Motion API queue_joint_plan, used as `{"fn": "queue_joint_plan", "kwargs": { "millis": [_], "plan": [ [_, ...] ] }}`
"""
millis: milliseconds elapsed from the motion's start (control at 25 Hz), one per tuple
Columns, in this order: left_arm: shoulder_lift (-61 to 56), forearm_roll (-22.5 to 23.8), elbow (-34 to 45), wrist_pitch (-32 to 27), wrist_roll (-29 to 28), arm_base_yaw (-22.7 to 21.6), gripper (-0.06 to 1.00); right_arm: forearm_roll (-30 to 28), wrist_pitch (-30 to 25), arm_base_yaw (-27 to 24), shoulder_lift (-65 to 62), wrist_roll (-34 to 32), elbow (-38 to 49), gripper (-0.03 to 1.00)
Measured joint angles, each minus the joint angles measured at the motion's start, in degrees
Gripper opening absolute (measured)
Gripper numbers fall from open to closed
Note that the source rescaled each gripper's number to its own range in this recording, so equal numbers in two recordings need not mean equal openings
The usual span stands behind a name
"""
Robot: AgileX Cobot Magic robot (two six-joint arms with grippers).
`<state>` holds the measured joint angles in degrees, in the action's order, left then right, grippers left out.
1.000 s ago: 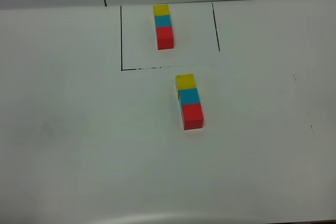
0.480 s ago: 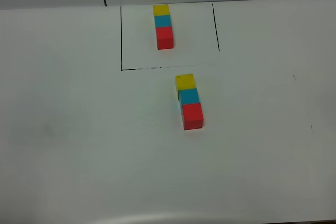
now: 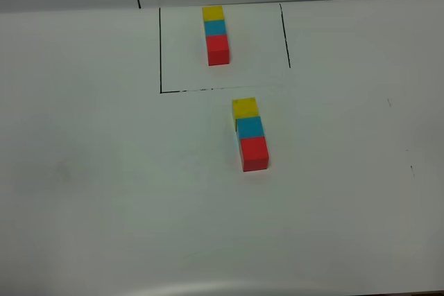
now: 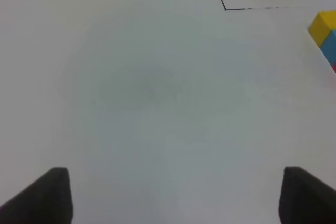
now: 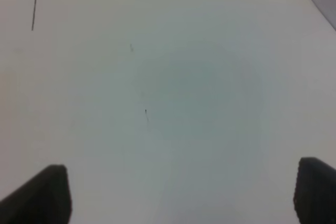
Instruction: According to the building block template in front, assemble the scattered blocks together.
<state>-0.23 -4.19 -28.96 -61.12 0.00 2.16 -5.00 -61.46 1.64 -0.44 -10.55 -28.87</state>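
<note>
White and bare, the matte worktop (image 3: 104, 192) carried the black-outlined yellow-blue-red cube template (image 3: 216, 35) at upper centre and, just below it, the three plain matte cubes (image 3: 250, 134) already touching in matching order, so both claws (image 4: 168, 195) (image 5: 184, 195) hung wide open, empty.

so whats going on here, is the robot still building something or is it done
Nothing is being handled right now. The template row of yellow, cyan-blue and red cubes sits inside the black outline at the far side of the table. Just in front of it, the loose yellow block, cyan-blue block and red block already lie in a touching row in the same order. The left gripper and right gripper are both open over bare table, holding nothing, so the build looks finished.
</note>
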Motion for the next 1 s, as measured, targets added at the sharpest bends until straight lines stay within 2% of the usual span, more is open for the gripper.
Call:
{"fn": "queue_joint_plan", "kwargs": {
  "millis": [320, 1000],
  "plan": [
    [0.00, 0.00, 0.00, 0.00, 0.00, 0.00, 0.83, 1.53, 0.05, 0.00, 0.00, 4.44, 0.00, 0.72],
    [0.00, 0.00, 0.00, 0.00, 0.00, 0.00, 0.83, 1.53, 0.16, 0.00, 0.00, 4.79, 0.00, 0.72]
  ]
}}
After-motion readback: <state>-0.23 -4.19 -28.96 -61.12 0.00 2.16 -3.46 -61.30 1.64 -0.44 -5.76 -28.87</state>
